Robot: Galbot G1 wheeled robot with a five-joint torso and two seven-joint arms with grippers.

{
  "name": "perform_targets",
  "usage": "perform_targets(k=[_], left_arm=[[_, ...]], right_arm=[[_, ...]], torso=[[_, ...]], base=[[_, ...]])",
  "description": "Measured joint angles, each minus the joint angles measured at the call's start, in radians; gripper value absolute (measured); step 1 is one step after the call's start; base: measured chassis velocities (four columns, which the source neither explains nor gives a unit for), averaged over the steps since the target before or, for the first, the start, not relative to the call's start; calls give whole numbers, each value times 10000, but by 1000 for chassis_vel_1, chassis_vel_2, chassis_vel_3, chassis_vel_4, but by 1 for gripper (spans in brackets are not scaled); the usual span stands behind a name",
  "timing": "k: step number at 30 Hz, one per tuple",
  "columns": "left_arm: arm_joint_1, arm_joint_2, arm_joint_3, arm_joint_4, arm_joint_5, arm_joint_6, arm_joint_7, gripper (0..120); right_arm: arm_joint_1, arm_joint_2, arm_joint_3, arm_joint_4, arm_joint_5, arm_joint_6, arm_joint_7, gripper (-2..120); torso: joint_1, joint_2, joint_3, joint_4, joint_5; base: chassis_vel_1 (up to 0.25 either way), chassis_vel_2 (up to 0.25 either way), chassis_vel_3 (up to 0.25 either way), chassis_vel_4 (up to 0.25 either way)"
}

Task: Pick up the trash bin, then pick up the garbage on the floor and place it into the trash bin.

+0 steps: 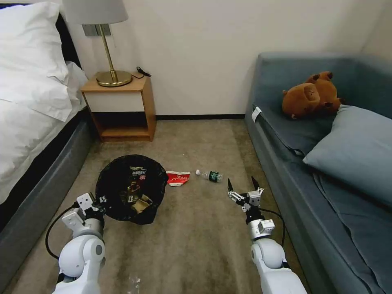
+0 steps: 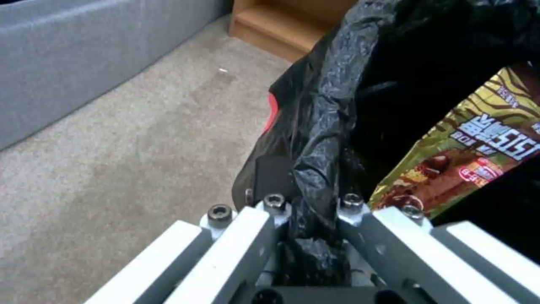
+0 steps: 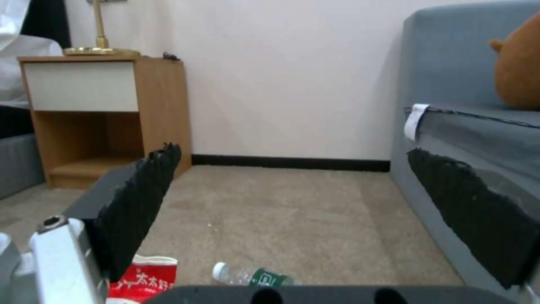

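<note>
Left gripper (image 1: 99, 203) pinches the bag-lined rim of the trash bin (image 1: 130, 188); its wrist view shows the black liner caught between its fingers (image 2: 270, 211) and a brown-gold snack wrapper (image 2: 467, 156) inside. Right gripper (image 1: 243, 188) hangs spread above open carpet (image 1: 196, 245) beside the sofa (image 1: 286, 171), just short of the bottle (image 3: 253, 277) and the red-and-white wrapper (image 3: 143, 280).

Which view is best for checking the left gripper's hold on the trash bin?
Left wrist view: the left gripper is shut on the trash bin, pinching its black liner rim. Head view shows it at the bin's edge, contact hidden. Right wrist view faces the carpet and bottle instead.
</note>
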Motion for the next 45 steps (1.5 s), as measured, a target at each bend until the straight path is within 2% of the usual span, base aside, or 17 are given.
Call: perform_targets(k=[24, 45], left_arm=[[218, -73, -53, -188, 14, -19, 1, 1], [113, -104, -75, -50, 11, -79, -16, 1]], right_arm=[[-78, 10, 13, 7, 85, 116, -175, 99], [174, -46, -70, -234, 84, 147, -253, 99]], torso=[[0, 0, 0, 0, -1], [0, 0, 0, 0, 0]], base=[[-65, 72, 69, -69], [-106, 101, 106, -106]])
